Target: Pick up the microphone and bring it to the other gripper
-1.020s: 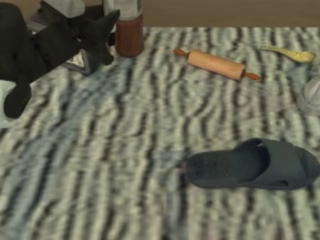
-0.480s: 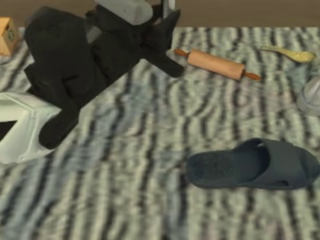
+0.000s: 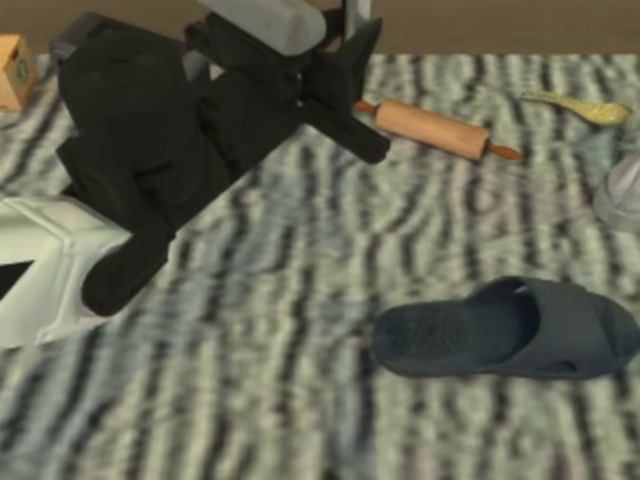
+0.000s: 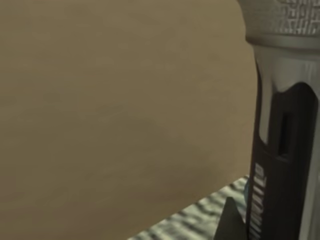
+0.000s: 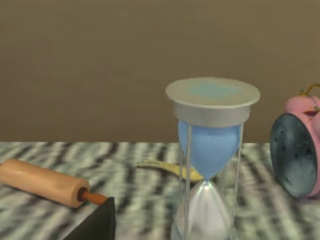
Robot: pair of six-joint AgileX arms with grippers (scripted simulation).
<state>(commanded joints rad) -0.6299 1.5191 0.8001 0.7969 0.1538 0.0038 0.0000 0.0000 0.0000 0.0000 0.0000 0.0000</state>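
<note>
Left end effector [image 3: 345, 95] sits high over the far left part of the counter [image 3: 300, 300], fingers pinching the microphone [image 3: 262, 22]; its silver mesh head shows at the top edge of the overhead view, and the left wrist view shows the black handle [image 4: 280, 170] close up, standing upright in the grip. Right end effector [image 5: 95, 222]: only a dark finger tip shows in its wrist view, near the hourglass [image 5: 212, 160], spread not readable. Step in hand, as judged: carry toward the right arm. Advice: keep the handle upright, travel above the rolling pin [image 3: 432, 128] and slipper [image 3: 500, 330], and present the free handle end for the handover.
</note>
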